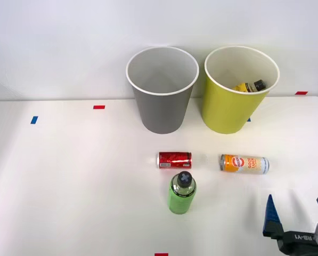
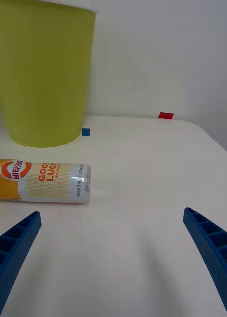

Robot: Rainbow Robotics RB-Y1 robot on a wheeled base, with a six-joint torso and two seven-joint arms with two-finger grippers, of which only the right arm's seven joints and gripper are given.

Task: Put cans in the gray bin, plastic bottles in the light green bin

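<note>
Cans (image 1: 244,163) flat, long axes left-right.

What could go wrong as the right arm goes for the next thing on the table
The orange-and-white can lies on its side, so it may roll if the open right gripper nudges it. It also lies nearest the light green bin, the wrong one for cans. Reaching across for the red can could topple the upright green-labelled bottle beside it.

Right end effector (image 1: 298,208) low at the near right, blue ribbed fingers (image 2: 17,242) spread wide, nothing between them.
</note>
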